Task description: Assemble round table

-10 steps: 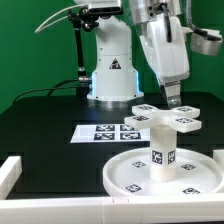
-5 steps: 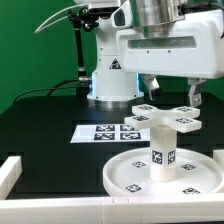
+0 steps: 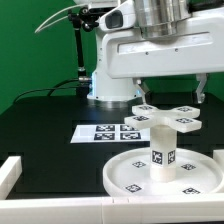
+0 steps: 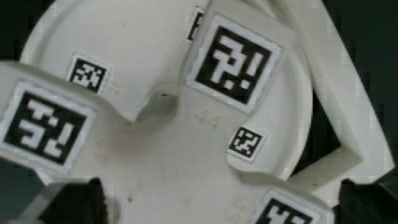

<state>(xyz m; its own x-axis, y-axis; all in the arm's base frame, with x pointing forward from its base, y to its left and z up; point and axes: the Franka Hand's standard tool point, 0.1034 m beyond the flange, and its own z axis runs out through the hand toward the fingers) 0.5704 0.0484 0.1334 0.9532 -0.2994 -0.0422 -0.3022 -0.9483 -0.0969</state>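
Observation:
The round disc [image 3: 125, 172] lies rim-up at the front of the black table. The short thick leg [image 3: 161, 150] stands upright in its middle. The four-armed cross base [image 3: 163, 118] sits on top of the leg. My gripper [image 3: 172, 92] hangs just above the cross base, open and empty, with its fingers spread wide. In the wrist view the cross base [image 4: 178, 150] fills the picture, with the disc [image 4: 107, 40] beneath it. My gripper [image 4: 217, 202] stands open there, with one dark fingertip [image 4: 68, 200] at each side.
The marker board [image 3: 100, 132] lies flat behind the disc, towards the exterior view's left. The arm's white pedestal [image 3: 110, 75] stands at the back. A white raised border [image 3: 10, 172] runs along the table's front and the exterior view's left.
The hand has turned from edge-on to broadside over the cross base. Its fingers still stand wide apart. The table parts have not moved.

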